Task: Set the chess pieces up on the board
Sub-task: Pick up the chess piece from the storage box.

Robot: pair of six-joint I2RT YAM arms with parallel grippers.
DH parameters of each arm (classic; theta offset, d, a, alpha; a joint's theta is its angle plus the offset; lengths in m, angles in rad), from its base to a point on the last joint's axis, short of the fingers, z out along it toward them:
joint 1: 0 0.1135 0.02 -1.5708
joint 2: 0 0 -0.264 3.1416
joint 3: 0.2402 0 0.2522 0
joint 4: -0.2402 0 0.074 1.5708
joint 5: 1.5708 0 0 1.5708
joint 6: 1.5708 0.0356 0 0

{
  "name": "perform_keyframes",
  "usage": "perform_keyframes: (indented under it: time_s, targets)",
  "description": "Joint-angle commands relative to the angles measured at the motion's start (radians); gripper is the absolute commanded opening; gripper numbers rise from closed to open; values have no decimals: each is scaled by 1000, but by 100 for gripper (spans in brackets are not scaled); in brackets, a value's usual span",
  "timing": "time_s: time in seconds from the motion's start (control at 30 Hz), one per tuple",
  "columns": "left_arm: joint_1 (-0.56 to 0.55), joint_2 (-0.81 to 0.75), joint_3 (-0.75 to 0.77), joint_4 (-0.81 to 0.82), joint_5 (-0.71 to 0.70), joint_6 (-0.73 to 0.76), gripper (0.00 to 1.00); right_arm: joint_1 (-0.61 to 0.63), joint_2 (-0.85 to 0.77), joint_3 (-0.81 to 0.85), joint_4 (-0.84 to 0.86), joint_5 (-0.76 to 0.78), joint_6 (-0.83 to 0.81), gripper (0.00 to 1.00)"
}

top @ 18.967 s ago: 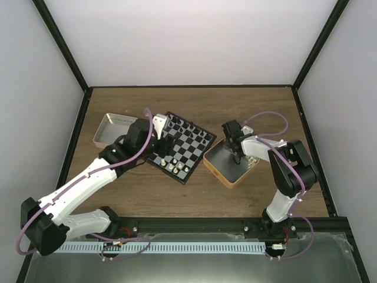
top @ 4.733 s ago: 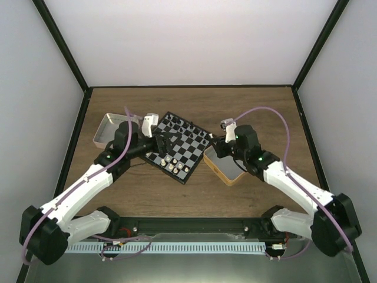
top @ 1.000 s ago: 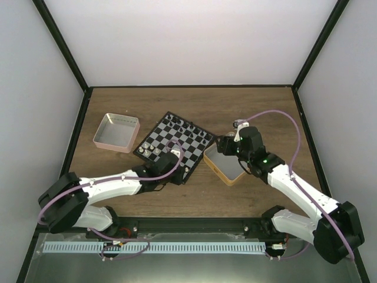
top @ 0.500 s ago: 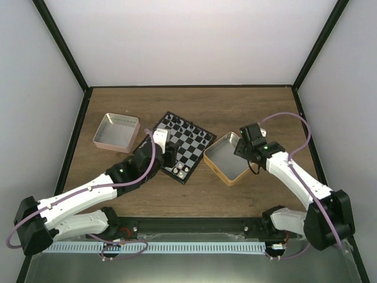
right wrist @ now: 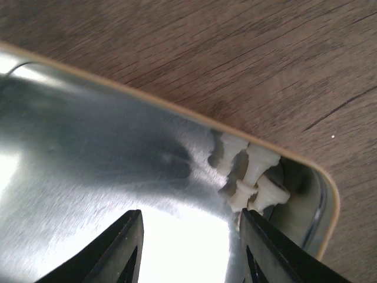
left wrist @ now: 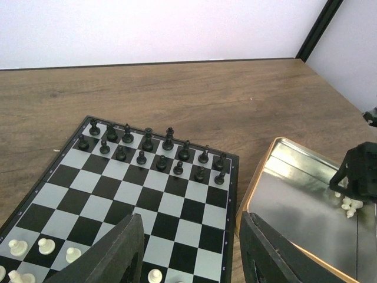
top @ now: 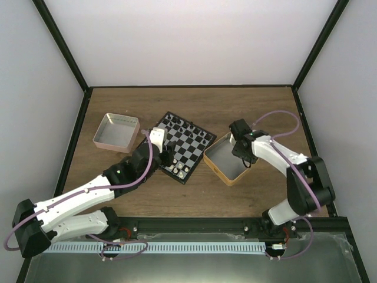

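The board (top: 192, 141) lies at mid-table and fills the left wrist view (left wrist: 171, 203). Black figures (left wrist: 147, 142) fill its two far rows. A few cream-white chess pieces (left wrist: 46, 245) stand on its near rows. Several more cream-white pieces (right wrist: 250, 172) lie heaped in a corner of the gold tin (right wrist: 88, 153); they also show in the left wrist view (left wrist: 349, 205). My left gripper (left wrist: 191, 259) is open and empty, high over the board's near side (top: 165, 155). My right gripper (right wrist: 188, 250) is open and empty inside the gold tin, just short of the heap (top: 241, 145).
The gold tin (top: 219, 160) sits right beside the board's right edge. A silver-pink tin (top: 116, 131) stands left of the board. Black frame posts and white walls close in the table on three sides.
Over the last second my left arm swung up from the board's near edge to its left near side. My right gripper moved across the gold tin toward the corner with the heap.
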Motion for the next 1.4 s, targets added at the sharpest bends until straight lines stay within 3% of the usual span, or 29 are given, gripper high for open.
perform_keyframes:
  time_s: [0.0,0.33,0.57,1.17,1.37]
  targets:
    - [6,-15,-10,10,-19,20,47,-3,100,79,-74,142,103,46]
    - [22,-16,-19,23,-7,16,47,-4,215,108,-109,222,172,44]
    - [34,-14,-18,22,-1,16,47,-3,260,82,-33,221,112,44]
    - [42,-14,-21,21,9,11,47,-7,115,-72,262,65,-38,16]
    - [44,-12,-23,20,13,10,47,-7,130,-69,240,66,-25,21]
